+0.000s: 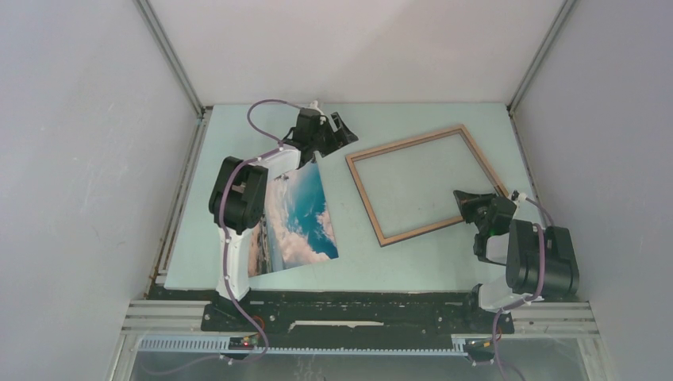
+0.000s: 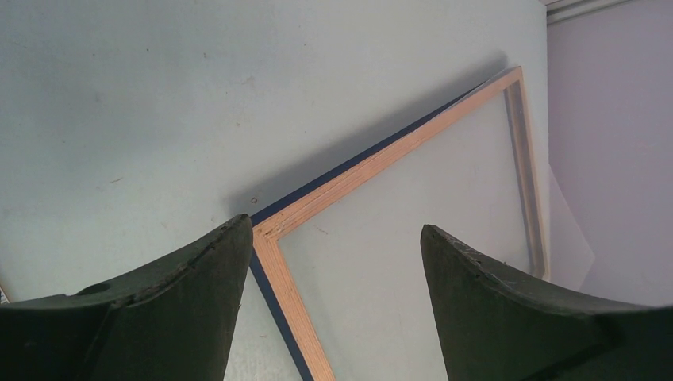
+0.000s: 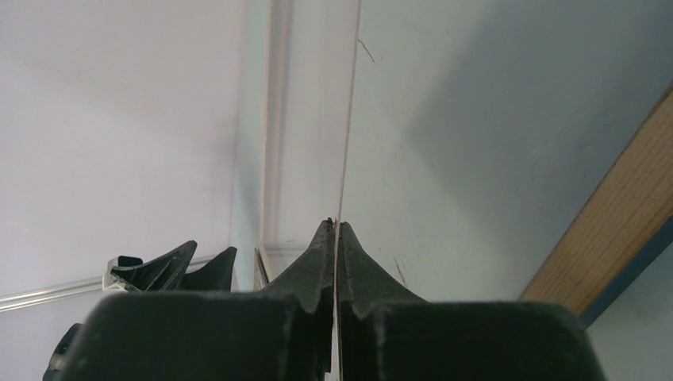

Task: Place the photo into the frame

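Observation:
The photo point(image 1: 301, 214), a print of blue sky and pale clouds, lies flat at the left, its left edge hidden under my left arm. The frame point(image 1: 363, 200), thin light-brown wood, lies tilted right of centre with the table showing through it. My left gripper point(image 1: 343, 131) is open and empty, above the frame's far left corner point(image 2: 381, 159); its jaws point(image 2: 335, 226) stand wide apart. My right gripper point(image 1: 462, 202) is at the frame's near right rail point(image 3: 627, 222). It point(image 3: 336, 226) is shut on a thin clear sheet point(image 3: 347, 119) seen edge-on, which also shows in the left wrist view point(image 2: 573, 238).
The pale green table point(image 1: 413, 262) is boxed in by grey walls on the left, back and right. A black base rail point(image 1: 357, 313) runs along the near edge between the two arm bases.

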You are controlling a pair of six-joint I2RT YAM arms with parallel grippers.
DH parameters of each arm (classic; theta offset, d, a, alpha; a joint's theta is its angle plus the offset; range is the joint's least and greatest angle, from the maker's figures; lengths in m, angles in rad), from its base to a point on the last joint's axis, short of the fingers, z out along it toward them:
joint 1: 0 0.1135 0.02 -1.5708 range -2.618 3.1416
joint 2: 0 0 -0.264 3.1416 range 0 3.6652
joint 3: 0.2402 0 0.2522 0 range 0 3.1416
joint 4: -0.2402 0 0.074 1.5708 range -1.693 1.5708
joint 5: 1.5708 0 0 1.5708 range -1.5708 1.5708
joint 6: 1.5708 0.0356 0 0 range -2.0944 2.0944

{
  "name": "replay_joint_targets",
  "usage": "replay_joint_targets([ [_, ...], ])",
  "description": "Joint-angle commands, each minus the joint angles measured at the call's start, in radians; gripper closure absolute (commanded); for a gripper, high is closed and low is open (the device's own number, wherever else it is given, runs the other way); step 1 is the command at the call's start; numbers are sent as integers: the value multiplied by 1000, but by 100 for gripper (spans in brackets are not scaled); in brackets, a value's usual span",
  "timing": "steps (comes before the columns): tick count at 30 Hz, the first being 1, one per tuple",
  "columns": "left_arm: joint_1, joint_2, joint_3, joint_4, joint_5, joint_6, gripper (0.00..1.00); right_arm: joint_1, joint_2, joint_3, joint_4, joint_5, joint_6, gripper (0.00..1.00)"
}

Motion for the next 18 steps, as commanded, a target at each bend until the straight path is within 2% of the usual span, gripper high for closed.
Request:
replay_joint_targets([
  [1, 1, 6, 66, 28, 17, -13, 16, -7, -33, -10, 22, -2, -11, 100],
  [18, 1, 7, 65, 33, 18, -16, 16, -3, -61, -25, -4, 15, -21, 100],
])
